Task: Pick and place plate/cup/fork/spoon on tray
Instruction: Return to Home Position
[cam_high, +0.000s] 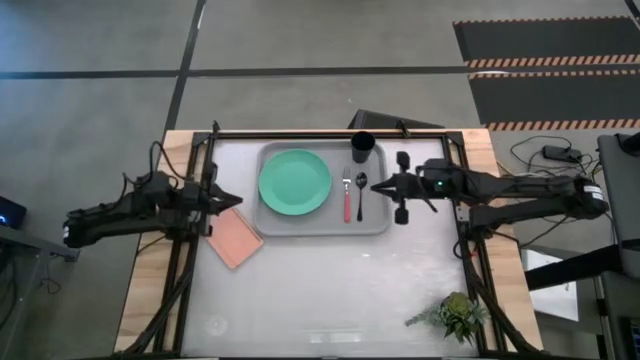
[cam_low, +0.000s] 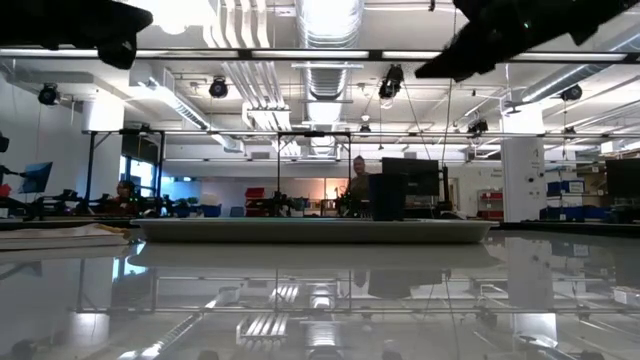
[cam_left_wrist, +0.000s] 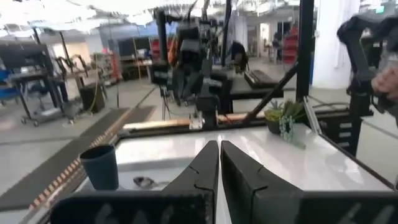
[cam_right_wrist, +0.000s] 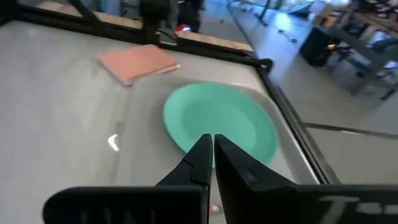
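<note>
The light grey tray lies at the table's far middle. On it rest the mint-green plate, the pink-handled fork, the dark spoon and, at its far right corner, the black cup. My left gripper is shut and empty, left of the tray, raised above the table. My right gripper is shut and empty, over the tray's right edge beside the spoon. The plate also shows in the right wrist view; the cup and spoon show in the left wrist view.
A salmon-pink square pad lies on the table left of the tray, near my left gripper. A small green plant stands at the near right. A black frame rail runs along the table's far edge.
</note>
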